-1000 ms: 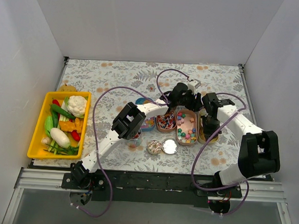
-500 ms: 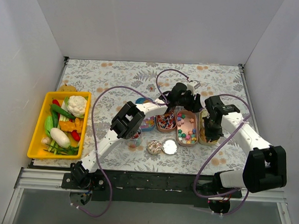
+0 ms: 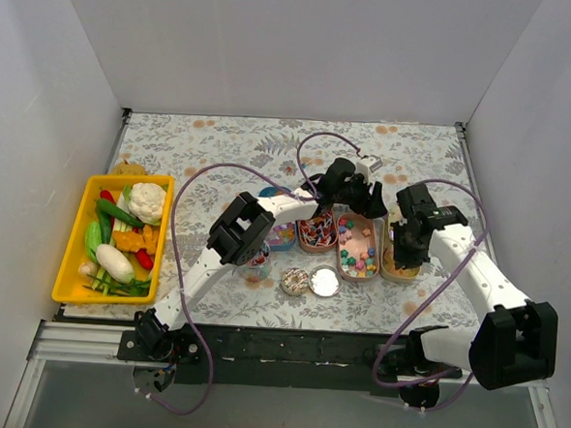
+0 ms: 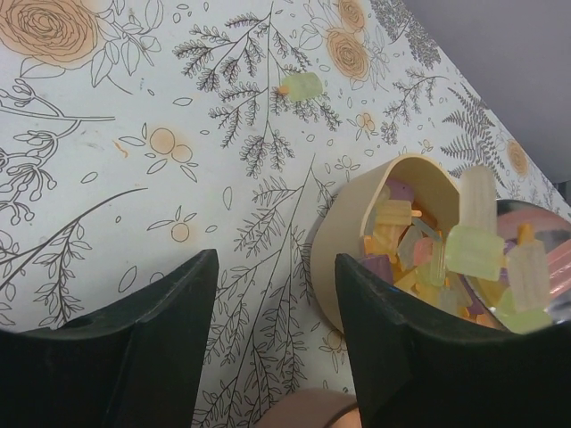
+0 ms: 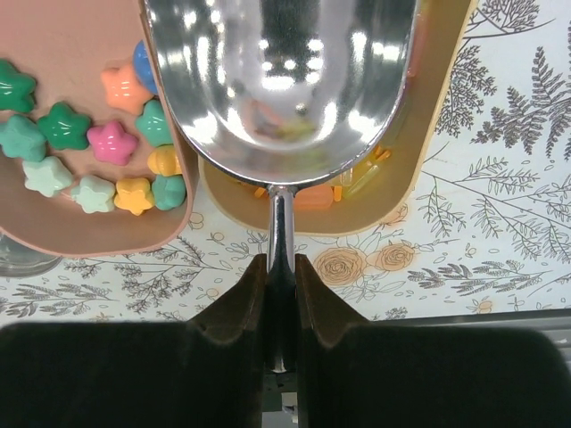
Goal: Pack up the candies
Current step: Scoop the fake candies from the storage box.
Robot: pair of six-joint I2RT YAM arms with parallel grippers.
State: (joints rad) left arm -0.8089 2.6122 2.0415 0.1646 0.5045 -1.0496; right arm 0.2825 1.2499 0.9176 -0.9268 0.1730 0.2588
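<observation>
My right gripper (image 5: 281,263) is shut on the handle of a metal scoop (image 5: 281,80). The scoop's bowl hangs over the beige oval tray (image 5: 437,134) of yellow-orange candies (image 5: 314,196), and holds several pale candies. Star-shaped candies (image 5: 111,143) lie in the pink tray (image 5: 80,53) beside it. My left gripper (image 4: 275,267) is open over bare cloth just left of that beige tray (image 4: 343,241), nothing between its fingers. Pastel candies (image 4: 406,254) fill the tray, and pale pieces (image 4: 473,250) show against the scoop (image 4: 544,223). One loose candy (image 4: 303,86) lies on the cloth. From above, left gripper (image 3: 364,195) and right gripper (image 3: 407,243) flank the trays.
A yellow bin (image 3: 73,250) of toy vegetables stands at the left. In front of the trays sit a small glass jar (image 3: 256,266), a round tin of sweets (image 3: 295,281) and its lid (image 3: 324,280). White walls close in three sides.
The right arm has swung outward and lifted the scoop slightly over the beige tray. The left gripper's jaws have parted a little wider.
</observation>
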